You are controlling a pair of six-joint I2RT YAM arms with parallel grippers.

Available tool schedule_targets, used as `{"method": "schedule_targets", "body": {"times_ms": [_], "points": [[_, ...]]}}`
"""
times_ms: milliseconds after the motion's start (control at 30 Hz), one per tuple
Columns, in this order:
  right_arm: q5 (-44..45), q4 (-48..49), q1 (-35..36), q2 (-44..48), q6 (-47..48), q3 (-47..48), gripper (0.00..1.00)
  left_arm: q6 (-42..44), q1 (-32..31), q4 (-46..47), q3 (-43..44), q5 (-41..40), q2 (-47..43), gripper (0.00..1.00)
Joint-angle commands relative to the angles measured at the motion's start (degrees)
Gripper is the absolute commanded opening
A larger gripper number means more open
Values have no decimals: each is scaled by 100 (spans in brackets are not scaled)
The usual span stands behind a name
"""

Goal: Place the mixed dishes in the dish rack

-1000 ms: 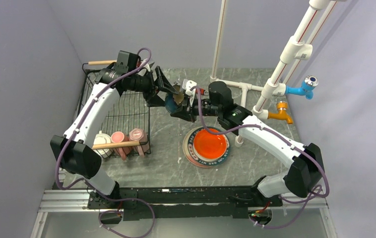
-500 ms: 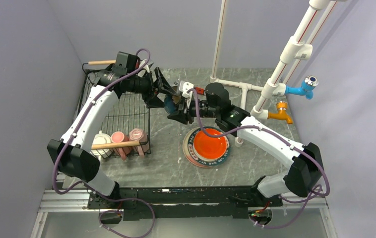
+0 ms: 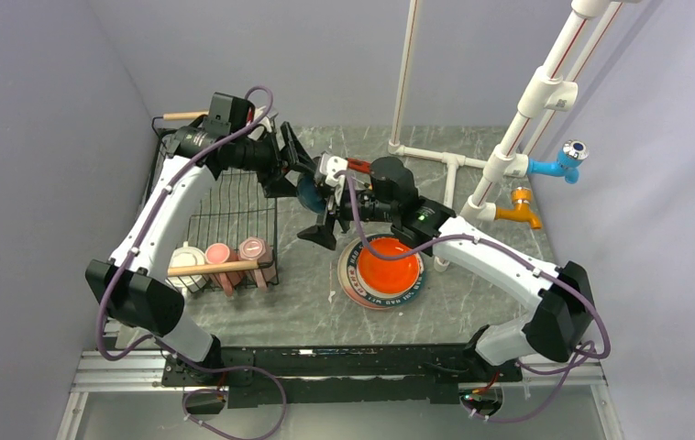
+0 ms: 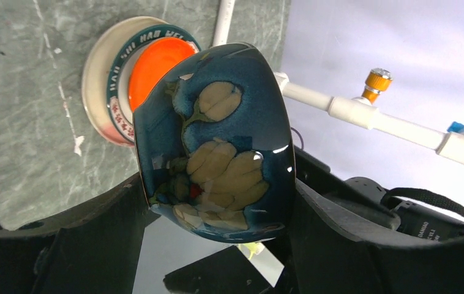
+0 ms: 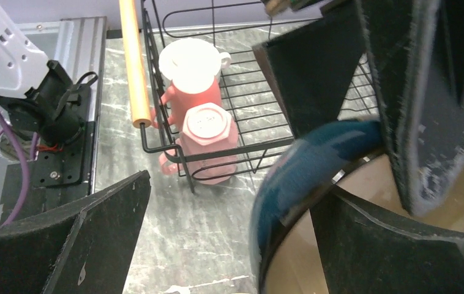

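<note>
1. Pinching the bowl [image 4: 217, 141] from both sides is the left tool [image 4: 217, 184]. The bowl hangs in the air betw. the rack [image 3: 275, 234] and the plates, not touching the desk [image 3: 307, 302].
2. The right tool [image 5: 235, 184] is spread wide. One finger sits inside the bowl's cream hollow and the other is well apart from it, so it grips nothing.
3. Step in hand, as we read it: carry the bowl over the rack wall & set it down inside. We'd first get the right tool clear of the rim, else the bowl may snag on that finger.
4. We'd keep the pinch firm, since the glaze looks slick. We'd also lift high enough to pass the rack's wire wall & wooden handles [image 3: 214, 268].
5. We'd aim for the mid part of the rack, away from the mugs at its near end, lower till the bowl rests, then let go.
6. Count:
   - 1 bowl.
   - 3 mugs, i.e. 1 white mug [image 5: 191, 58] + 2 pink mugs [image 5: 194, 98], all seemingly upside down.
   - 3 plates, the orange plate [image 3: 388, 266] lying on the lettered plate [image 3: 351, 275], both on a larger pale pink plate on the desk.
   - 1 rack w/ 2 wooden handles.
</note>
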State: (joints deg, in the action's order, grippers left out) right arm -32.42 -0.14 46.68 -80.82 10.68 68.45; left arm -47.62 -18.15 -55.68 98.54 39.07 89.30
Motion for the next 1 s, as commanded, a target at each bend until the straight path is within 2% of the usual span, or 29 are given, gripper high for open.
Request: {"method": "schedule_targets", "body": {"times_ms": [0, 200, 367, 433, 500, 667, 867, 967], "points": [[133, 217, -10, 259, 16, 194, 100, 455, 62, -420, 760, -249, -323, 0], [685, 411, -18, 651, -326, 137, 100, 1007, 317, -1204, 1344, -1235, -321, 0], [2613, 294, -21, 800, -1350, 265, 100, 1602, 386, -2015, 2049, -2560, -126, 0], [3589, 72, -24, 812, -1813, 343, 100, 1797, 381, -2226, 2183, -3139, -97, 0], [4160, -335, -35, 782, -1936, 481, 100, 2030, 383, -2321, 2189, -3733, -113, 0], [4733, -1238, -64, 593, -2072, 914, 100, 2345, 380, -2460, 2105, -5121, 25, 0], [4515, -1126, -191, 802, -2297, 779, 100, 2549, 375, -2086, 1511, -6175, 111, 0], [4602, -1369, -216, 724, -2371, 895, 100, 2767, 375, -1707, 1033, -6585, 90, 0]]}}
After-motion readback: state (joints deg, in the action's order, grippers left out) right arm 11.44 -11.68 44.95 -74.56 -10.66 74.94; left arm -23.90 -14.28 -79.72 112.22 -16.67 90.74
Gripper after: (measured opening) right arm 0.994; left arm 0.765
